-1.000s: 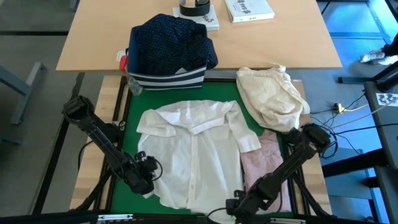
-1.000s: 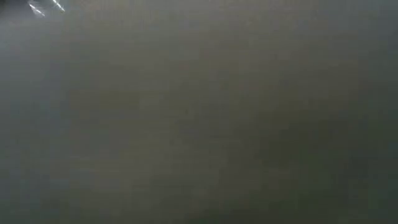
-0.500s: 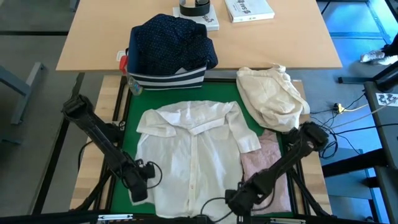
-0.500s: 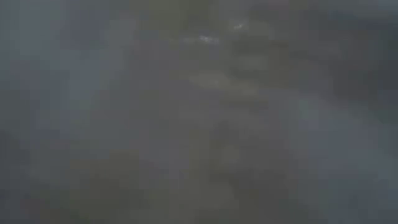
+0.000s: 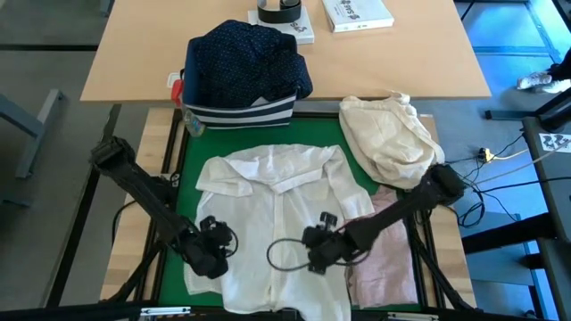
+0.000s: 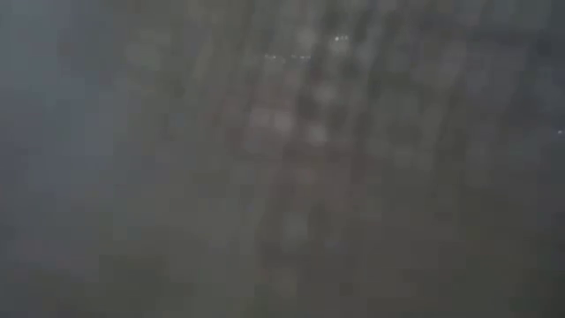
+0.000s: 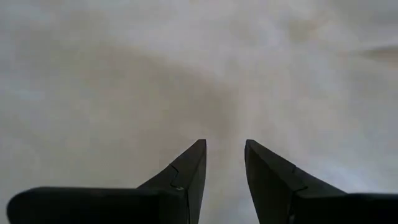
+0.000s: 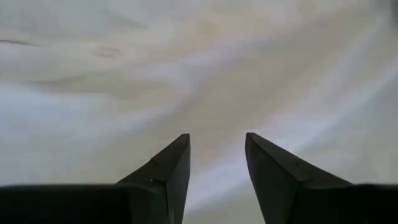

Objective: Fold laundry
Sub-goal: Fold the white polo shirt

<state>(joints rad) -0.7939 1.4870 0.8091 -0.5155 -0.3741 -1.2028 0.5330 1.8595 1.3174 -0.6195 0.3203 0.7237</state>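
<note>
A: Where is the white shirt [image 5: 277, 223] lying?

B: Flat and face up in the centre of the high view, on the green mat [image 5: 317, 134]. Collar toward the top of the frame, hem toward the bottom, so its long axis runs top to bottom.

A: And the grippers?

B: Both are over its lower half. The left gripper [image 5: 214, 254] is at the shirt's lower-left edge; its wrist view shows its fingers [image 7: 186, 171] apart by a narrow gap with only white cloth beyond them, nothing clamped. The right gripper [image 5: 318, 252] is right of the button line, nearer the middle; its fingers [image 8: 171, 165] stand apart too, empty, over white fabric.

A: Which arm is better placed for the next fold?

B: I'd judge each has its own side: the cloth lies directly beneath both, and the hem lies below them in the frame.

A: What else is around?

B: The pale pink top [image 5: 388, 254] touches the shirt's right edge, partly under the right arm. The cream bundle [image 5: 388, 134] is at upper right, and the navy dotted shirt [image 5: 245, 58] is heaped on the striped bin [image 5: 241, 114] at upper centre.

A: Anything in the way?

B: The pink top is closest; a sideways fold could drag it. The low view shows nothing usable.
</note>
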